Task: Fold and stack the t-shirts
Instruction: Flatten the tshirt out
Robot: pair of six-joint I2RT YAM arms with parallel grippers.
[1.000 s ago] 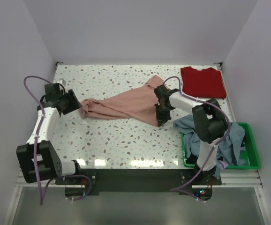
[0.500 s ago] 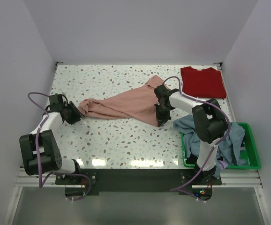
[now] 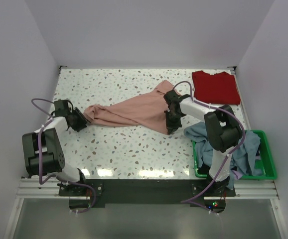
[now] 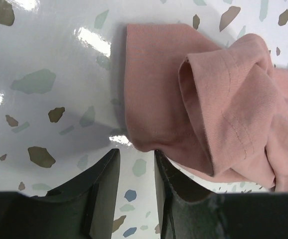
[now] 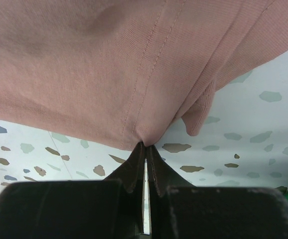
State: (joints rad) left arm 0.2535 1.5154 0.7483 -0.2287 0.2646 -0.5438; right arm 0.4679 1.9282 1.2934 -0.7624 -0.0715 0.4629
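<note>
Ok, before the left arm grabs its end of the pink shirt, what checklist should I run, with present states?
1. Hold of the right gripper on the salmon-pink shirt: ok, jaws shut on its hem.
2. Readiness of the left gripper: ok, jaws parted with nothing between them.
3. Cloth inside the left jaws: not ok, the shirt's edge lies just past the tips.
4. Shirt spread flat: not ok, its left end is bunched and folded over.
5. The red shirt out of the way: ok, folded at the far right corner.
6. Which face of the pink shirt is up: cannot tell.
</note>
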